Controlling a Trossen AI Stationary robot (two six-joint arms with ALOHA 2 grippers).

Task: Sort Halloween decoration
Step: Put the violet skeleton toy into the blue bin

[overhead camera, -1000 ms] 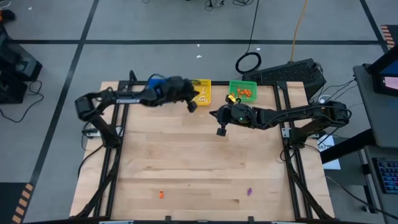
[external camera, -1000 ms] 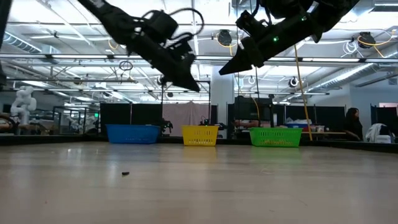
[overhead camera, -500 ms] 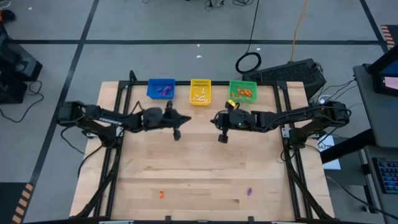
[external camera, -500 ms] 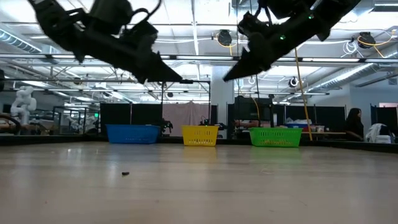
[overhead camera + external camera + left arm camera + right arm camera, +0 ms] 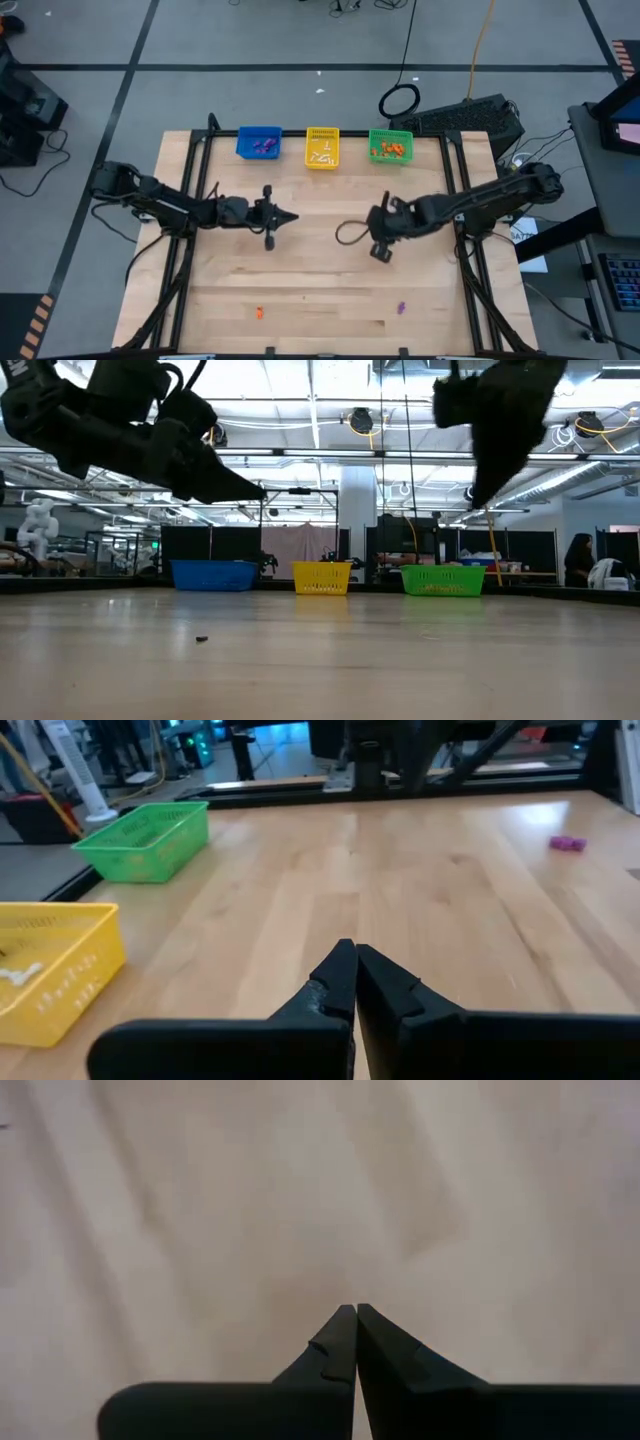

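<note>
Two trinkets lie loose near the table's near edge: an orange one [image 5: 259,313] and a purple one [image 5: 402,307], which also shows as the purple trinket [image 5: 567,843] in the left wrist view. Other trinkets lie in the baskets. My left gripper [image 5: 290,216] [image 5: 352,955] hovers shut over the table's middle left, pointing level toward the right. My right gripper [image 5: 380,250] [image 5: 355,1315] is shut too, raised over the middle right and pointing down at bare wood. In the low view both the left gripper [image 5: 250,490] and the right gripper [image 5: 480,500] hang well above the table.
Three baskets stand in a row along the far edge: a blue basket [image 5: 260,143] with purple pieces, a yellow basket [image 5: 322,147] with white ones, and a green basket [image 5: 390,146] with orange ones. A black cable loop [image 5: 350,232] hangs beside the right gripper. Bare wood lies between the grippers and the loose trinkets.
My left gripper has drawn back from over the blue and yellow baskets toward the near and left side and come lower. My right gripper has moved from near the green basket toward the near edge and tipped from slanting to pointing down. The trinkets have not moved.
</note>
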